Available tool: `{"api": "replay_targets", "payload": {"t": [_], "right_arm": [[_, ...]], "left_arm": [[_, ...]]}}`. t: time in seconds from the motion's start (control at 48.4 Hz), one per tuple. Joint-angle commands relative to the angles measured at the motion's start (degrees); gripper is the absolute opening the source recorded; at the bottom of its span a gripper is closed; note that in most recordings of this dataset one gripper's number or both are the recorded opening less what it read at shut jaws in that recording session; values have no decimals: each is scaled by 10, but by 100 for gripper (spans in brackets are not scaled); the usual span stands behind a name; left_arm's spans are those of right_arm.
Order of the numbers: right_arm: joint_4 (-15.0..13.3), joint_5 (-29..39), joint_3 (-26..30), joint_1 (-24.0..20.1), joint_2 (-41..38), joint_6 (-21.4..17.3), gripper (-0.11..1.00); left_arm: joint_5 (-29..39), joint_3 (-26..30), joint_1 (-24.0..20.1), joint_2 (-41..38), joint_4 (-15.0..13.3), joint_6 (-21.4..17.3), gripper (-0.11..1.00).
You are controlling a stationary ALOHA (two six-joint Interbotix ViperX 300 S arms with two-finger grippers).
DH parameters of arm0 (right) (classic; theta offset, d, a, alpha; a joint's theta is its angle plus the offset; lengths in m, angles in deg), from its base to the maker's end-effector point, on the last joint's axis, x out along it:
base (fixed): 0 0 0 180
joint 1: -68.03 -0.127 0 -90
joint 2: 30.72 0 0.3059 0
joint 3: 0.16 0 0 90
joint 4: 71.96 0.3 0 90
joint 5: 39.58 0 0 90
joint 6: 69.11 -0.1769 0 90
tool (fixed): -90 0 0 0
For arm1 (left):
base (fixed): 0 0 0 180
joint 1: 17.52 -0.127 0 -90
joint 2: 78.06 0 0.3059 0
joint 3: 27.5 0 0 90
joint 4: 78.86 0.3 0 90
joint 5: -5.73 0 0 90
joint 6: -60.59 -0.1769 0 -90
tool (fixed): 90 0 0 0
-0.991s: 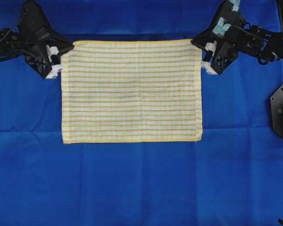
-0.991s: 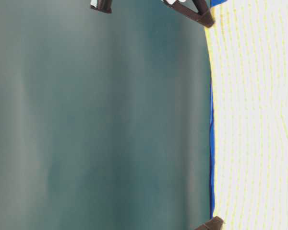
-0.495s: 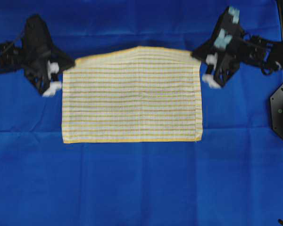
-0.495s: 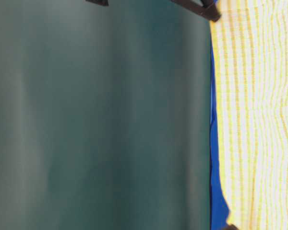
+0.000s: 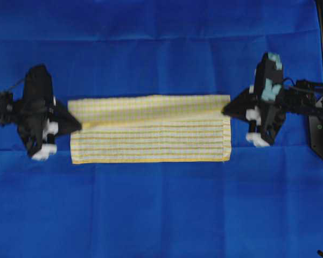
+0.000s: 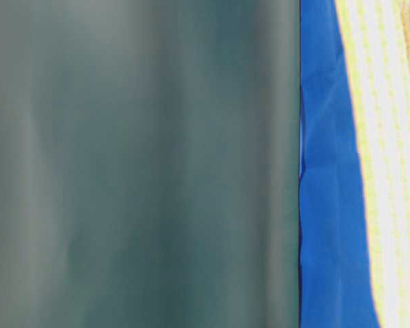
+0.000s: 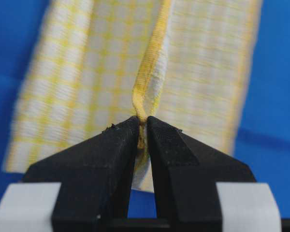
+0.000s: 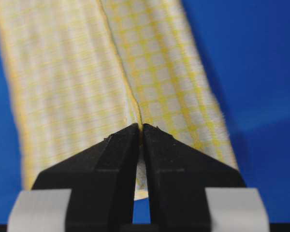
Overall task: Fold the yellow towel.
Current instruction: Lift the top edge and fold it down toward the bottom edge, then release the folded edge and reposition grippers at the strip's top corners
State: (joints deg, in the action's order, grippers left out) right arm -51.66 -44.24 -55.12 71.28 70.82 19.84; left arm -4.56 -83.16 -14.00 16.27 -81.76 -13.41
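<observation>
A: Overhead view, status of left pincer (image 5: 75, 127)?

B: I see it clamped on the yellow towel (image 5: 151, 129) corner. Towel lies mid blue cloth (image 5: 161, 215), its far half lifted over the near half.

A: Right pincer (image 5: 227, 110)?

B: I confirm it is pinching the opposite corner.

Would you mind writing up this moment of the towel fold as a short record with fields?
surface: blue cloth covering the table
item: yellow towel, part folded, far portion lifted and carried over the near portion
near edge: flat on the blue cloth
left tool: shut on the towel's yellow hem at the left end
right tool: shut on the towel at the right end
fold progress: lifted edge not yet level with the near edge
table-level view: shows only the blue cloth and a strip of towel; no tools
</observation>
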Motion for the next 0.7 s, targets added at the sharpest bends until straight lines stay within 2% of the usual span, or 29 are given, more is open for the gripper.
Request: {"api": "replay_targets", "payload": {"t": [0.0,0.186,0.681], "right_arm": [[13,-2,4,-27,6,1,3],[26,-5,6,-53,-3,1,3],[39,-6,22,-97,-52,1,3]], "left_arm": [[-4,9,28,3,-1,14,6],[-4,12,54,-2,-1,29,6],[-4,17,59,-12,-1,24,6]]}}
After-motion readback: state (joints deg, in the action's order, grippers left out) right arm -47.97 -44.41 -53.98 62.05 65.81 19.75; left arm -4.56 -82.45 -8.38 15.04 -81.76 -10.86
